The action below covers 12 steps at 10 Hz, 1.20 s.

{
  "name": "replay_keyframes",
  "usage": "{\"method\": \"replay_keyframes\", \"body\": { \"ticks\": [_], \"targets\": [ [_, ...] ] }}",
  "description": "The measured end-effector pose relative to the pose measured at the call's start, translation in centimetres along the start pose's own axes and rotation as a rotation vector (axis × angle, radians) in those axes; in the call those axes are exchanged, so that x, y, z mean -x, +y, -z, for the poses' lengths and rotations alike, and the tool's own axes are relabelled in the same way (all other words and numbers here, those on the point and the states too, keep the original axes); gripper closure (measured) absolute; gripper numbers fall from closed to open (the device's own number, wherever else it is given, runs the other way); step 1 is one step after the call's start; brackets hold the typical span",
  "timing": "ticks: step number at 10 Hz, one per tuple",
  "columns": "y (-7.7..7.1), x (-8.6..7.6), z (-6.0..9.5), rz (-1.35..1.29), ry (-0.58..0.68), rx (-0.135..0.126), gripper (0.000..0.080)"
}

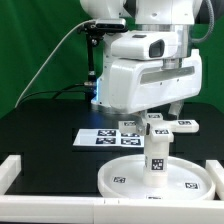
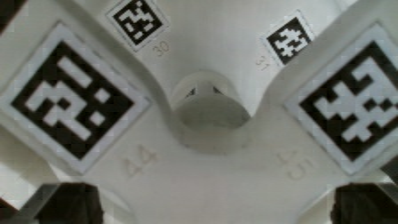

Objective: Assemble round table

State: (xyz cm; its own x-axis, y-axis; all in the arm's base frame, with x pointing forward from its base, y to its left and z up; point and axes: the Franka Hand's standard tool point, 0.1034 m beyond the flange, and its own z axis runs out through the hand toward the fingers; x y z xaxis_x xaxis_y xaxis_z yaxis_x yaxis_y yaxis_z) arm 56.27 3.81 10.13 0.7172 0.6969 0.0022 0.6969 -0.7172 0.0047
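The large round disc (image 1: 125,178) lies flat at the front of the black table. The short thick leg (image 1: 157,163) stands upright on its middle. The cross-shaped base (image 1: 156,125) sits level on top of the leg, its tagged arms spreading to both sides. My gripper shows just below the arm's white body in the exterior view. In the wrist view my gripper (image 2: 214,205) is straight over the base (image 2: 214,160). The base's white body lies between the two dark fingertips (image 2: 63,203), with a small gap showing on each side. Its centre socket (image 2: 210,103) lies just ahead.
The marker board (image 1: 102,138) lies flat behind the disc toward the exterior view's left. A white border rim (image 1: 20,172) runs along the front and sides of the table. The arm's base and cables stand at the back before a green curtain.
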Motion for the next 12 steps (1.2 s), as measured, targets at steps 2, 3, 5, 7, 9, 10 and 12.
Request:
{"method": "replay_keyframes", "body": {
  "ticks": [2,3,5,7,9,10,12],
  "targets": [
    [0.0,-0.02,0.0,-0.045,0.001,-0.001,0.0243],
    [-0.02,-0.02,-0.02,-0.129,0.001,-0.002,0.036],
    [0.0,-0.03,-0.05,-0.236,0.003,-0.001,0.036],
    [-0.03,-0.14,-0.05,-0.493,0.027,0.01,0.036],
    [-0.04,-0.17,-0.1,-0.81,0.035,0.006,0.0357],
    [-0.1,-0.2,-0.11,-0.99,0.037,-0.002,0.0357],
    [-0.17,-0.34,-0.02,-1.305,0.025,-0.023,0.0357]
  ]
}}
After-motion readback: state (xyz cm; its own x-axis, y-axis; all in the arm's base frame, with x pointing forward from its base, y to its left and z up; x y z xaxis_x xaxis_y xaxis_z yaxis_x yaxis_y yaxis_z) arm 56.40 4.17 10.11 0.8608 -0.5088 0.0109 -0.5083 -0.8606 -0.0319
